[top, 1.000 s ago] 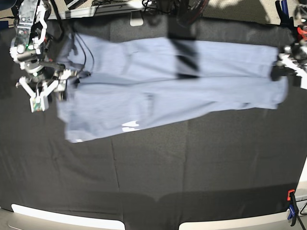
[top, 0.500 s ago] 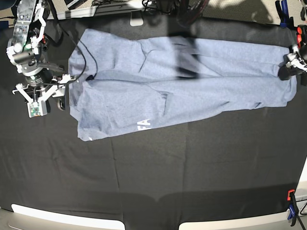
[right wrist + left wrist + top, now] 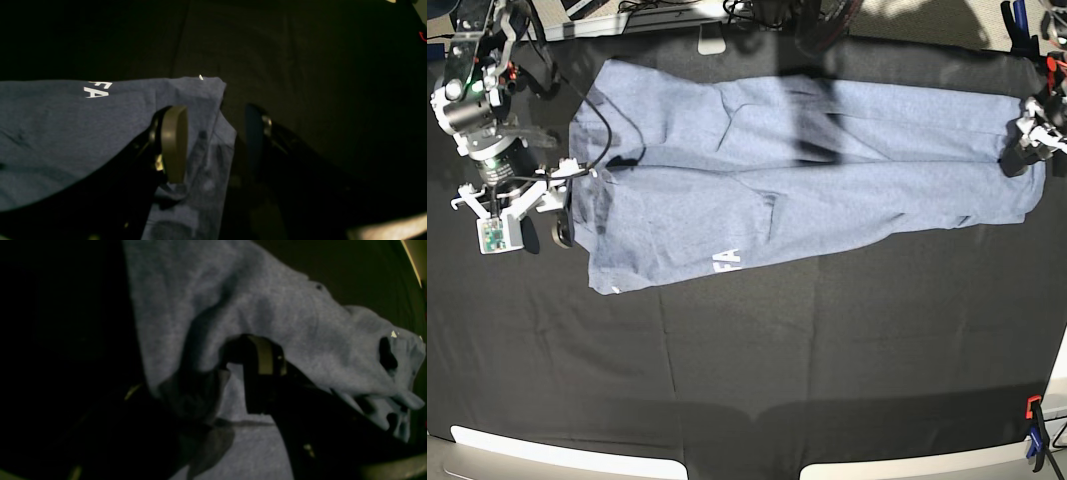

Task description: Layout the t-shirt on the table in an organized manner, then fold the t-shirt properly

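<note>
The blue-grey t-shirt (image 3: 827,170) lies stretched sideways across the far half of the black table (image 3: 827,350), with white letters "FA" (image 3: 727,263) near its front edge. My left gripper (image 3: 1019,155) is partly open at the shirt's right end, and fabric is bunched around its fingers (image 3: 265,356) in the left wrist view. My right gripper (image 3: 549,228) is open at the shirt's left edge. In the right wrist view one pad (image 3: 173,143) is over the t-shirt (image 3: 66,133) and the other finger (image 3: 257,133) is over the bare table (image 3: 300,50).
An orange and blue clamp (image 3: 1035,435) sits at the front right corner, and another clamp (image 3: 1017,25) at the back right. The white rim (image 3: 557,455) runs along the front edge. Cables and gear lie behind the table's back edge. An arm's shadow (image 3: 812,110) crosses the shirt.
The shirt slid to the right and settled flat, its blur gone. My right gripper drifted left and toward the front, off the shirt's edge. My left gripper shifted slightly right and opened partway.
</note>
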Motion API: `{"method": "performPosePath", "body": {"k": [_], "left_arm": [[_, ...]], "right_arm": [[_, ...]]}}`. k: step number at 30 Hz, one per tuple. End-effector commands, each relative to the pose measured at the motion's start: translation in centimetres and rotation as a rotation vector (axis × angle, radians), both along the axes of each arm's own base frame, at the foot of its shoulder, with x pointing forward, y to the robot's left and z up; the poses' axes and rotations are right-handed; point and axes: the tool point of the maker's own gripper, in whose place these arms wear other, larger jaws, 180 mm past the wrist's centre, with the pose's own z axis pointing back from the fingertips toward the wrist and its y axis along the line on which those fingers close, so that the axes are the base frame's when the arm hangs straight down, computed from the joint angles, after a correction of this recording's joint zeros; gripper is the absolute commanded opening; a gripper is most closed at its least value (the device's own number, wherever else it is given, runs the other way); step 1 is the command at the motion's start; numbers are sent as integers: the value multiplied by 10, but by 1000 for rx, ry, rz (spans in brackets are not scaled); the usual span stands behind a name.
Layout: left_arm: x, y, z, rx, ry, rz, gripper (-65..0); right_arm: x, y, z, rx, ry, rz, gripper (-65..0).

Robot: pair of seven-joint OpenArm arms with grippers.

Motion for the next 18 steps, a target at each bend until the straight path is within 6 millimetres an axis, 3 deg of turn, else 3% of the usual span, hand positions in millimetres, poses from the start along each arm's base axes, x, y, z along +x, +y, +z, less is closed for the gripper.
{"method": "performPosePath", "body": {"k": [1, 9, 18], "left_arm": [[-1, 2, 2, 17, 9, -19, -372], [-29, -2, -13, 7, 91, -39, -373], [-17, 40, 13, 123, 56, -41, -373]], "right_arm": [[4, 1, 13, -9, -46, 19, -377], [4, 1, 13, -8, -45, 19, -377], [3, 7, 13, 35, -39, 31, -377]]}}
